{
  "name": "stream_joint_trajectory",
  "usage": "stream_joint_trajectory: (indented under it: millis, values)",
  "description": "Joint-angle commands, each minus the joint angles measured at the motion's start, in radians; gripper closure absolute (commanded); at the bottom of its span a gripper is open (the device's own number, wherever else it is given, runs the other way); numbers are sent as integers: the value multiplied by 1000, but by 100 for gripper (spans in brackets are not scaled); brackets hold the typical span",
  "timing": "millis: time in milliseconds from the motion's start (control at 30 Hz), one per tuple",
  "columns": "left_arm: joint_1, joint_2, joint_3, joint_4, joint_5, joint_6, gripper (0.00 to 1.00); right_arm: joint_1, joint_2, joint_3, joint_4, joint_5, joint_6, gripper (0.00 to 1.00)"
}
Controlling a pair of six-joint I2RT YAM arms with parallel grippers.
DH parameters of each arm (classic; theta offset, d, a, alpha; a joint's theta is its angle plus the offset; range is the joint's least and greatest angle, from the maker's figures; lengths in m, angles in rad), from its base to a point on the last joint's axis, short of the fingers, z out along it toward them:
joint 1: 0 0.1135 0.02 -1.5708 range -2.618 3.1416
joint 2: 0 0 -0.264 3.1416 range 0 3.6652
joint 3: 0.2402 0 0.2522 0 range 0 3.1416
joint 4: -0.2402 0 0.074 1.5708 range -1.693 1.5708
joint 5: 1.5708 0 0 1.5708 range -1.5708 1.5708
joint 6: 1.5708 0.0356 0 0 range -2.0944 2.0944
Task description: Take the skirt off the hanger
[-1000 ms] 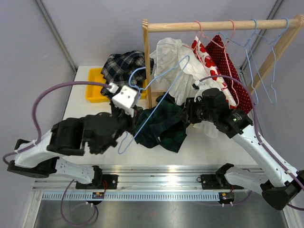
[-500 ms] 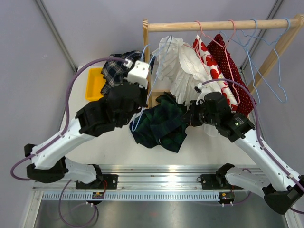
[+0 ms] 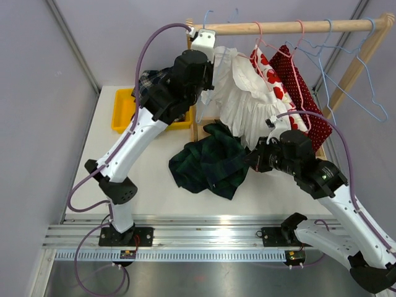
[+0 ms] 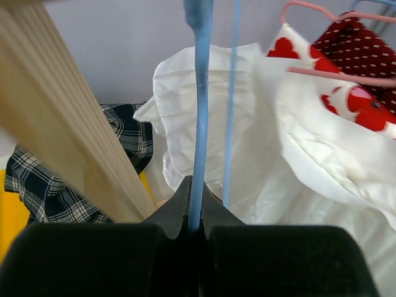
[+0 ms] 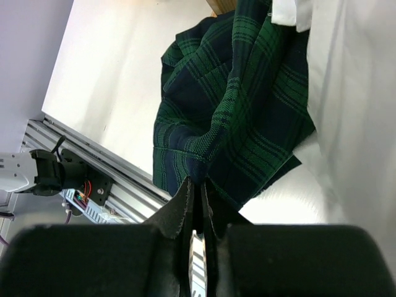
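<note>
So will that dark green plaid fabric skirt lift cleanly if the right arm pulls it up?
Probably floppy: the dark green plaid fabric skirt lies crumpled in folds on the white table. The right fingers pinch only one fold, so the rest would likely hang and drag. It looks like thin cloth, so it is probably light.

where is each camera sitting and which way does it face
Top external: above and behind the robot, looking down on the table, wooden rack, left arm and right arm.
Left wrist: high by the rack, looking along its left hand, shut on the blue hanger, toward a white garment.
Right wrist: looking down over its right hand, shut on the green plaid skirt.
Shared: top and right wrist show the skirt.
</note>
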Motion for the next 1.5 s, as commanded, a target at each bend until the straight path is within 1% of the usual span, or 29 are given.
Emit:
stream_joint_trajectory:
  millis: [0, 200, 267, 400, 433, 567, 633, 733, 767, 800, 833, 867, 900, 933, 967, 1000, 1033, 1067, 1100, 1133, 1167, 1200, 1233, 1267, 1300, 1333, 1367, 1433, 1467]
  values:
    - [60, 21, 34, 72, 101, -64, 100, 5, -44, 35, -40, 19, -3, 100]
    - [78, 41, -22, 62, 155, -143, 100, 6, -59, 69, -66, 27, -9, 100]
    - [78, 25, -61, 68, 174, -149, 95, 5, -64, 71, -66, 25, -3, 100]
    - [78, -5, -113, 70, 202, -158, 45, 6, -54, 92, -52, -4, 0, 100]
    - [78, -15, -122, 71, 204, -158, 31, 6, -48, 115, -51, -22, -3, 100]
    - [78, -48, -128, 36, 201, -150, 20, 6, -15, 187, -20, -114, -32, 100]
    - [78, -96, -130, -1, 195, -149, 1, 6, 16, 250, 8, -184, -37, 100]
    - [77, -237, -203, -27, 176, -164, 1, 17, 94, 369, 14, -235, -51, 100]
    - [77, -280, -269, -30, 172, -167, 1, 49, 117, 403, 8, -234, -69, 100]
    - [77, -371, -301, -41, 169, -169, 1, 71, 165, 473, -4, -219, -81, 100]
    - [77, -416, -334, -52, 155, -170, 1, 95, 189, 512, -14, -203, -94, 100]
    - [74, -461, -375, -61, 146, -175, 1, 161, 244, 550, -20, -187, -120, 100]
    - [74, -561, -459, -76, 133, -177, 1, 190, 275, 634, -32, -147, -132, 100]
    - [72, -608, -511, -85, 107, -180, 1, 227, 309, 681, -40, -127, -144, 100]
    - [72, -660, -556, -93, 95, -192, 1, 259, 385, 733, -46, -108, -173, 100]
    - [71, -708, -649, -110, 78, -201, 1, 328, 427, 843, -55, -67, -187, 100]
    - [71, -798, -691, -118, 58, -212, 1, 359, 471, 905, -61, -47, -218, 100]
    - [71, -839, -729, -139, 44, -238, 1, 384, 569, 974, -76, -29, -236, 100]
    - [71, -876, -774, -148, 32, -253, 1, 425, 620, 1122, -84, -1, -252, 100]
    - [71, -950, -844, -156, 30, -262, 1, 436, 675, 1203, -92, 11, -276, 100]
    - [71, -979, -881, -161, 40, -269, 1, 445, 782, 1288, -104, 22, -284, 100]
    - [69, -1005, -907, -167, 49, -273, 1, 448, 835, 1451, -106, 34, -291, 100]
    - [69, -1039, -943, -173, 63, -279, 1, 450, 881, 1527, -98, 48, -307, 100]
    - [69, -1055, -955, -197, 64, -296, 1, 448, 960, 1590, -56, 62, -319, 100]
    - [69, -1067, -969, -210, 61, -305, 1, 448, 987, 1662, -19, 97, -330, 100]
    - [69, -1081, -987, -222, 29, -318, 1, 448, 1005, 1669, 32, 113, -345, 100]
    - [69, -1117, -1031, -234, 3, -343, 1, 448, 1021, 1637, 157, 139, -351, 100]
    - [69, -1163, -1095, -234, -67, -361, 1, 448, 1026, 1582, 295, 153, -379, 100]
    - [69, -1185, -1145, -240, -92, -386, 1, 448, 1047, 1566, 407, 163, -396, 100]
